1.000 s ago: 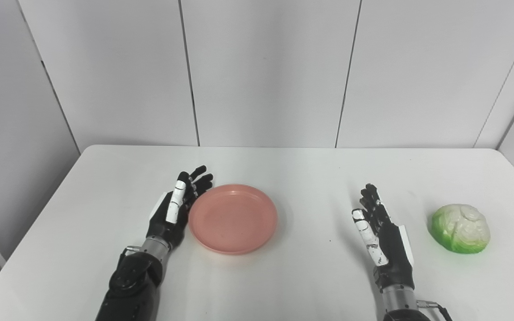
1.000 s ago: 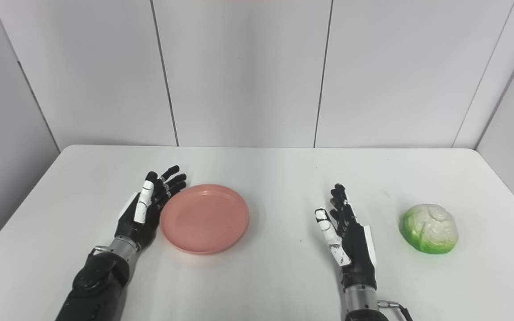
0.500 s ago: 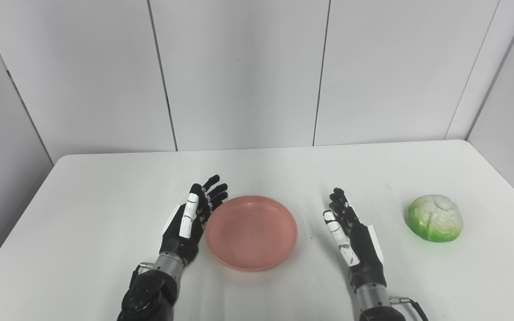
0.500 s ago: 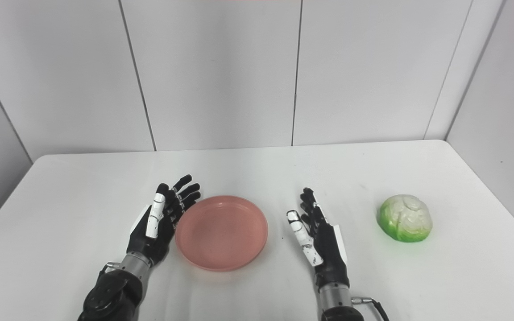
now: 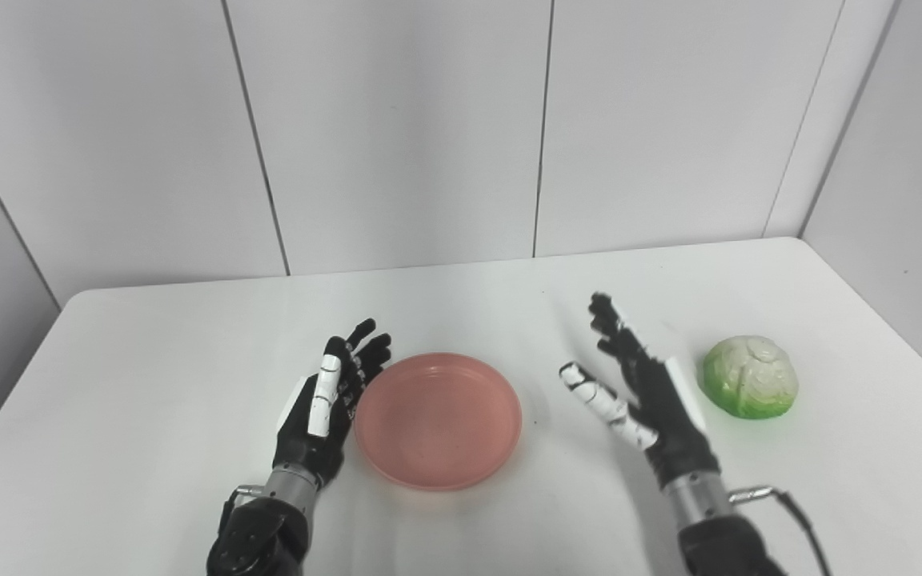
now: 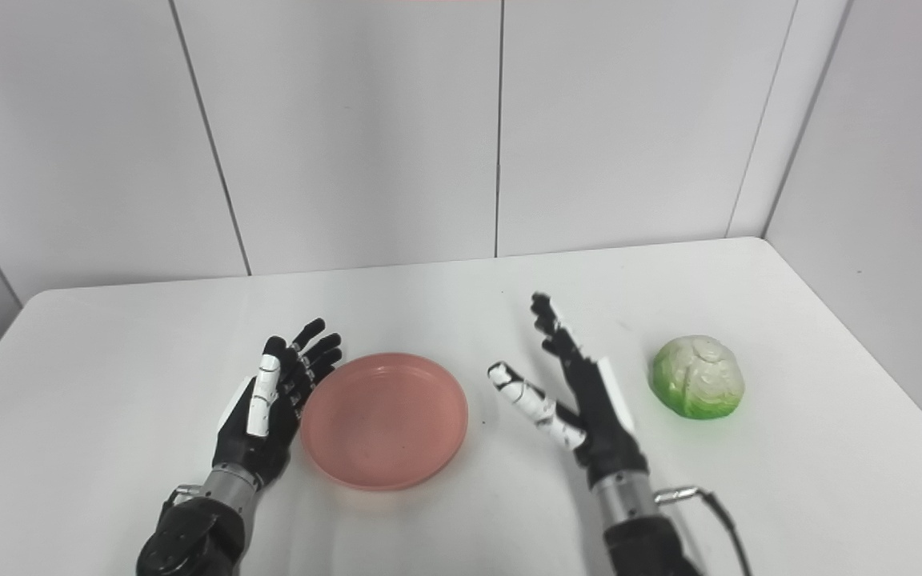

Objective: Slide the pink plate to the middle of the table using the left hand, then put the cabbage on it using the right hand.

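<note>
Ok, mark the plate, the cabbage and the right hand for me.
plate [image 5: 437, 420], left eye view, on its flat inner floor
cabbage [image 5: 751, 376], left eye view, on its pale top
right hand [image 5: 653, 400], left eye view, on the palm

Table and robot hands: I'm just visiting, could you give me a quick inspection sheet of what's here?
Surface: white table, plain.
Job's things: pink plate empty, near the middle; cabbage on the table toward the right, not on the plate.
Clutter: nothing seen.
Hands: left hand open beside the plate's left rim; right hand open, between plate and cabbage, holding nothing.
Cables: thin cable at the right wrist.
Surroundings: pale wall panels.
</note>
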